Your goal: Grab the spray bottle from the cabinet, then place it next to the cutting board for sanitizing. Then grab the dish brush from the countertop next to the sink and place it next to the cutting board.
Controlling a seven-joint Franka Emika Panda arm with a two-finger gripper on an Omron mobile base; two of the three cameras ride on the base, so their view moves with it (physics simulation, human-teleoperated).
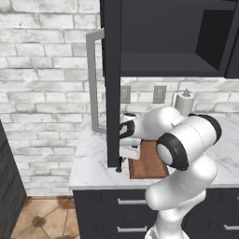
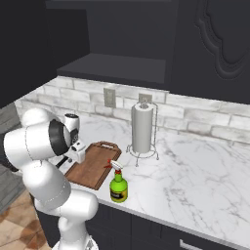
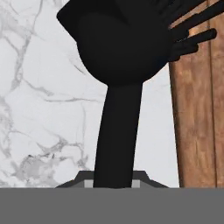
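Gripper (image 1: 120, 165) clamped on dish brush (image 3: 120, 78), held just above countertop (image 3: 39, 109) beside cutting board (image 3: 199, 127).

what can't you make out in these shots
- Whether the brush touches the countertop: the close hand view gives no clear depth.
- Far left corner of the cutting board: in the left base view the gripper covers it.
- Spray bottle label: too small in the right base view.
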